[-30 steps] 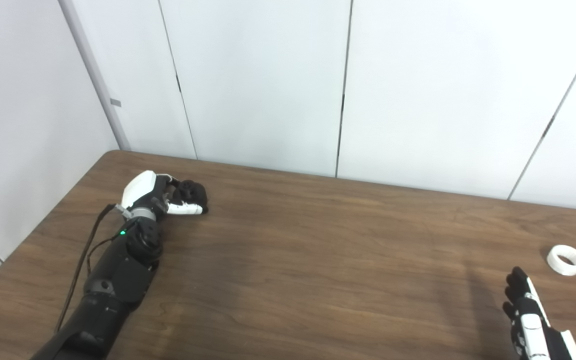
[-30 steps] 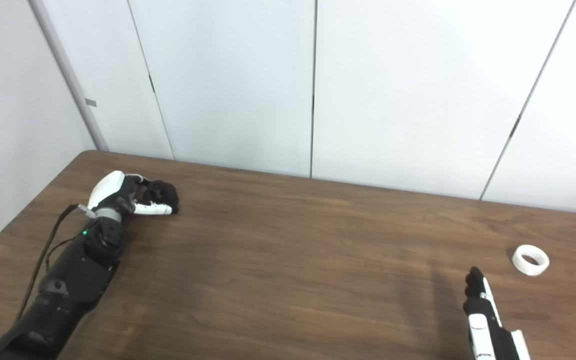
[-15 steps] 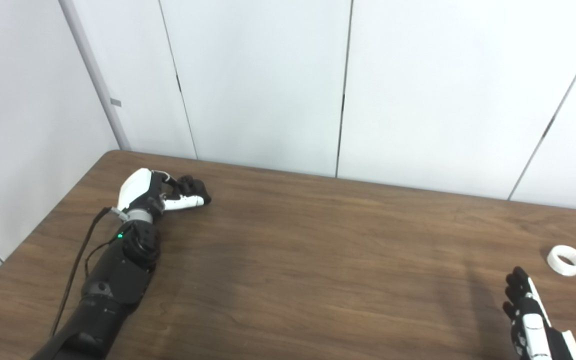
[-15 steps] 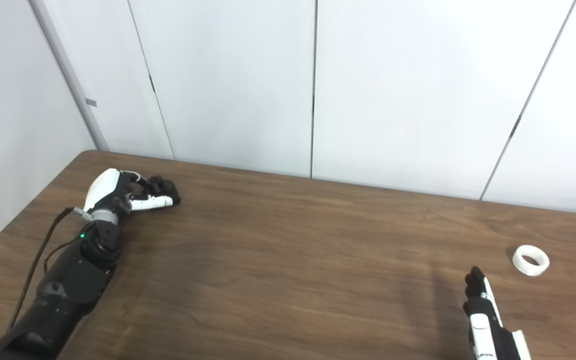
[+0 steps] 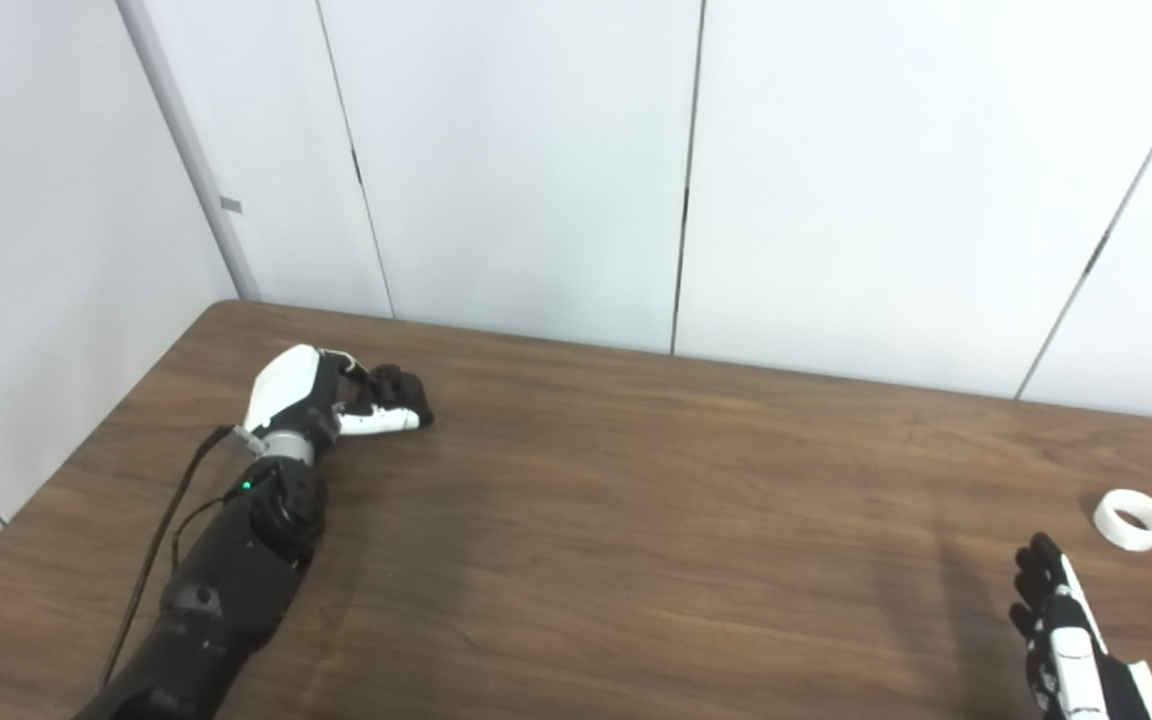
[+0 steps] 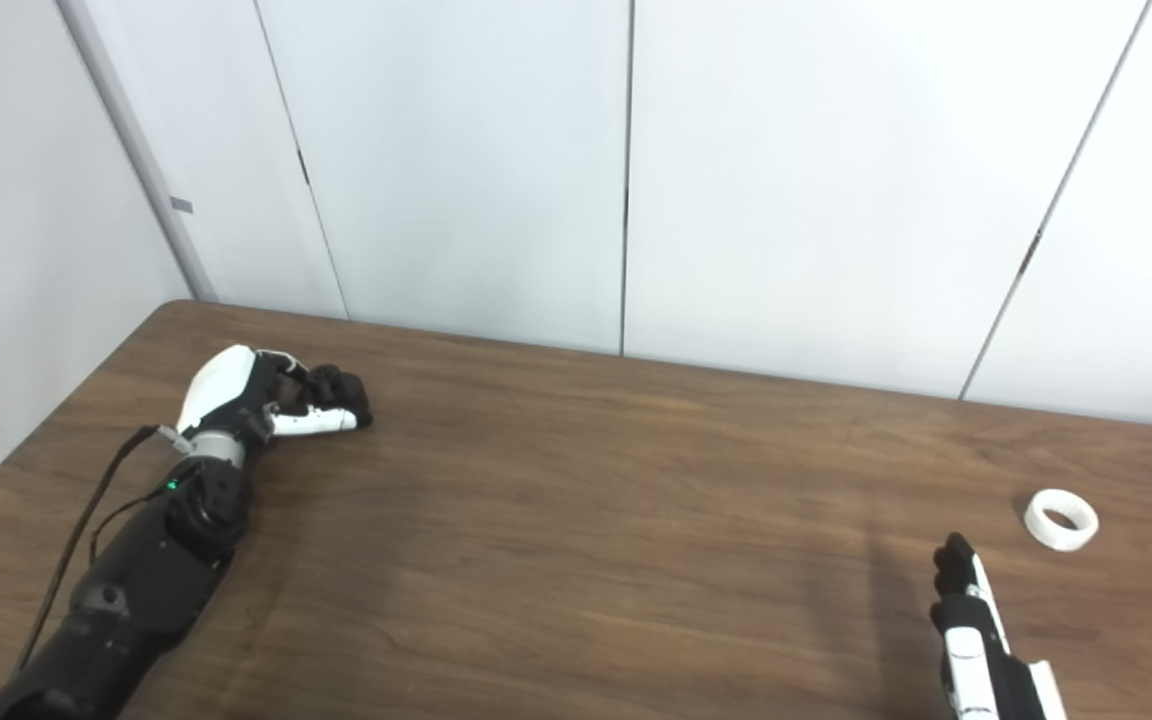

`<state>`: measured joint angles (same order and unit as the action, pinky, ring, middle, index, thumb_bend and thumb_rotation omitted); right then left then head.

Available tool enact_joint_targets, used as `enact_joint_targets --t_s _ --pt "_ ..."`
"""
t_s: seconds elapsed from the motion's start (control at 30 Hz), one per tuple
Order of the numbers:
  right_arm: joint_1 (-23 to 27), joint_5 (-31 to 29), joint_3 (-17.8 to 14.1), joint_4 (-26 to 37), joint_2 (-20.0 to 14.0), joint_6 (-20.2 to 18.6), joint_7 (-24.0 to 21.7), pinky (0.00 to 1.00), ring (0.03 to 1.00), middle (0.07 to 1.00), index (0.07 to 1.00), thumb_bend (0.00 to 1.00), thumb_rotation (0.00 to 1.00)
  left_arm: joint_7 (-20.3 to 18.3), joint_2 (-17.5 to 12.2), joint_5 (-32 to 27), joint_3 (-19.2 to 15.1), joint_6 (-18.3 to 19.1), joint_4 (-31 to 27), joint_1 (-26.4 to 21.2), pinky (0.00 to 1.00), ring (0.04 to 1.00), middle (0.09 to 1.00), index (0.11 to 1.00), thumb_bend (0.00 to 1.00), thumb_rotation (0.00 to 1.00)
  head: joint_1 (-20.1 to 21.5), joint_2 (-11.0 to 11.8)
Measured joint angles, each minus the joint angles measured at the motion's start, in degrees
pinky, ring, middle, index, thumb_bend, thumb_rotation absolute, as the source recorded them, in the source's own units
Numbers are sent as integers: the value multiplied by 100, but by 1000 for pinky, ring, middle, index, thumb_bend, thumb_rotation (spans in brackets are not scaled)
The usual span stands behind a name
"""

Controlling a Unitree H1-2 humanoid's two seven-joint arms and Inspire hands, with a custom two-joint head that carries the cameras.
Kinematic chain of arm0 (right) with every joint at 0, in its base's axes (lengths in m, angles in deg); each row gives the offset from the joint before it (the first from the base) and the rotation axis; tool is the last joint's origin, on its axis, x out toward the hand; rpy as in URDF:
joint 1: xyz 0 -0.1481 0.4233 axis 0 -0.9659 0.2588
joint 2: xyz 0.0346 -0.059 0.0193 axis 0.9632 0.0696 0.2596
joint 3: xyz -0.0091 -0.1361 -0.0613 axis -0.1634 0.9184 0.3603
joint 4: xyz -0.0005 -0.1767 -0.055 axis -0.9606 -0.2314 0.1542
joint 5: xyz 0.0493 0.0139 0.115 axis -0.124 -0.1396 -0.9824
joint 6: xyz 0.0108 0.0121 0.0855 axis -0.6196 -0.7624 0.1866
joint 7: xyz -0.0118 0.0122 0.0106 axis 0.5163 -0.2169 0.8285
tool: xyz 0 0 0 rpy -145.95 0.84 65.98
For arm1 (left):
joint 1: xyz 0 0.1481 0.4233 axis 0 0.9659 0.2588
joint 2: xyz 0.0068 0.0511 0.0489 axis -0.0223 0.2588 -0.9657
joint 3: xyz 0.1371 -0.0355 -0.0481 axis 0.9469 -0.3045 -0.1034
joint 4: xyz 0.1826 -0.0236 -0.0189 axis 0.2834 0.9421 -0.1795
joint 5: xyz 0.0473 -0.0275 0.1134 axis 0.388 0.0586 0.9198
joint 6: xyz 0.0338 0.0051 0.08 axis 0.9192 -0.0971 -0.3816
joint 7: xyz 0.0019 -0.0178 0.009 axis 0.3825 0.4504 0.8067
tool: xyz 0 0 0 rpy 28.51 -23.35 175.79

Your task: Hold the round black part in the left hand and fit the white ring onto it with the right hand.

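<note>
L hand [image 5: 336, 405] fingers curled, contents unclear | R hand [image 5: 1061, 640] fingers straight, empty | white ring [image 5: 1132, 519] on table [image 5: 636, 520]

A dark wood-grain desk [image 5: 636, 520] carries a white ring [image 5: 1132, 519] near its right edge, lying flat, and apparently the left hand [image 5: 336, 400] far left.

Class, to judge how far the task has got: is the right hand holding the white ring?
No: the white ring lies on the table, apart from the right hand, which holds nothing.
</note>
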<state>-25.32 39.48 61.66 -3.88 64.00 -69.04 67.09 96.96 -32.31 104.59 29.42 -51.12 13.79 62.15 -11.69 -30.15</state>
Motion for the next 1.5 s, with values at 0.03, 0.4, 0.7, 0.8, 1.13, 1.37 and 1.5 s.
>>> enact_joint_targets --t_s 0.03,0.4,0.7,0.8,1.13,1.37,1.5 --pt "0 3 3 0 0 0 0 1000 1000 988 1000 308 1000 -41 -4 31 3 27 -128 45 952 893 780 485 524 51 9 0" --pt "5 92 43 -13 5 -2 16 1000 1000 981 1000 330 1000 -606 4 109 37 342 -1871 537 890 911 785 485 524 54 105 0" --pt "14 192 112 -51 16 12 56 1000 1000 983 1000 332 1000 -1159 176 388 390 633 -3141 827 994 884 785 484 524 55 193 -9" --pt "21 195 120 -145 19 29 78 1000 1000 977 1000 341 1000 -1268 268 527 493 633 -3572 962 998 880 785 484 524 54 229 -18" --pt "24 219 163 -237 20 54 120 1000 994 970 1000 366 1000 -1710 540 965 874 606 -4585 1519 1000 875 782 484 523 53 457 -114" --pt "32 231 213 -307 27 114 128 1000 993 967 1000 400 998 -1902 799 1415 1257 333 -5166 1883 1000 873 778 484 524 53 703 -237" --pt "35 232 242 -366 31 167 131 1000 995 961 995 429 985 -2071 982 1743 1532 174 -5406 2170 1000 874 775 484 524 54 826 -308"
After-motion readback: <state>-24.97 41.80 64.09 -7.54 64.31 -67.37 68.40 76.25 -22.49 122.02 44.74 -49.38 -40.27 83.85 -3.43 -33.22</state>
